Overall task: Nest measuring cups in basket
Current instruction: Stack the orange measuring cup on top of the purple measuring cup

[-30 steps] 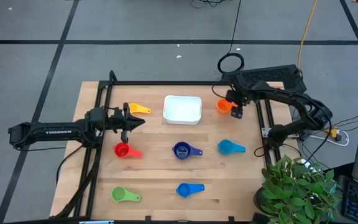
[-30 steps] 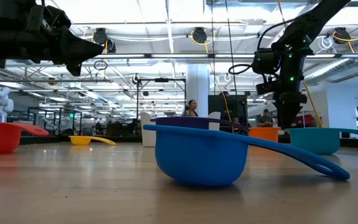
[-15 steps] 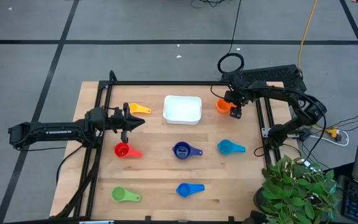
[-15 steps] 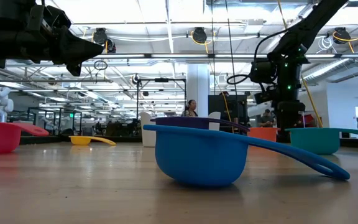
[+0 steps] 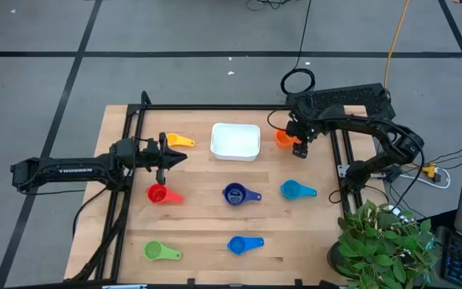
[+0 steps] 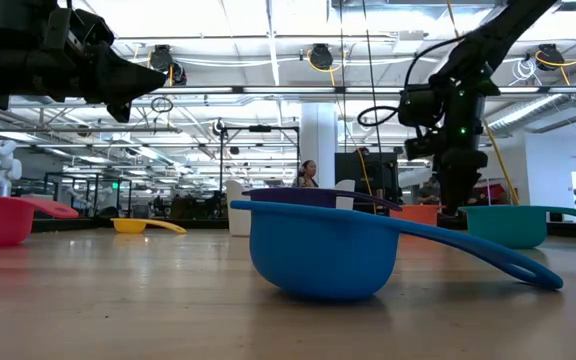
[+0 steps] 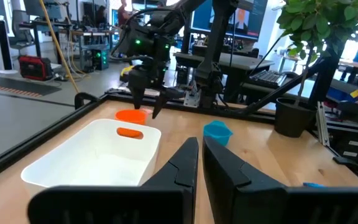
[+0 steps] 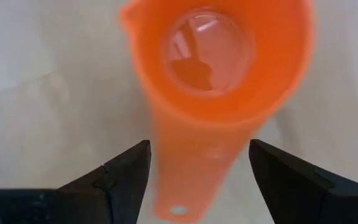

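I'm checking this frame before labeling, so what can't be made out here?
- Orange cup, high view: the right gripper covers its handle.
- Basket, low view: the blue cup hides most of it.
- Green cup: seen only from above.
- Left gripper hangs beside the yellow cup; height unclear.

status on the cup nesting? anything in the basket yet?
Nothing done: the basket is empty. In hand: the right tool, open, is over the orange cup, fingers either side of its handle, not yet closed. Left: all seven cups. Yellow, red, navy, teal, blue and green sit loose on the table. The left tool waits shut beside the yellow cup.
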You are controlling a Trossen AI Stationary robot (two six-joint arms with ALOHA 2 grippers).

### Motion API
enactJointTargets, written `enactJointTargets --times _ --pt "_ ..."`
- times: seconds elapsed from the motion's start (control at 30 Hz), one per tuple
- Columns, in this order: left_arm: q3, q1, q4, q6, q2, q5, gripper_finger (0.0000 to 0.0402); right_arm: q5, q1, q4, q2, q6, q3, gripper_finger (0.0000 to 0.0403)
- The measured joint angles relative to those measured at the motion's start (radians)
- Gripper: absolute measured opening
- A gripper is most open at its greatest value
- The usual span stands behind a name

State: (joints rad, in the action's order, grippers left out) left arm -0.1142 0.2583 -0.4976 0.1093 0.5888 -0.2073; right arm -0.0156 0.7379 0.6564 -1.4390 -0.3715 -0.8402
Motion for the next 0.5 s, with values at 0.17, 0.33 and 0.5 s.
enactJointTargets --times 0.17,0.33,0.5 --pt "0.0 0.0 0.0 0.0 0.0 0.0 0.0028 0.016 -0.013 -0.03 -0.005 0.046 0.0 0.0265" --pt "0.0 0.0 0.0 0.0 0.0 0.0 0.0028 0.014 -0.014 -0.031 -0.005 0.073 0.0 0.0249" --pt "0.0 0.0 0.0 0.0 0.0 0.0 0.0028 0.014 -0.014 -0.022 -0.005 0.071 0.0 0.0197"
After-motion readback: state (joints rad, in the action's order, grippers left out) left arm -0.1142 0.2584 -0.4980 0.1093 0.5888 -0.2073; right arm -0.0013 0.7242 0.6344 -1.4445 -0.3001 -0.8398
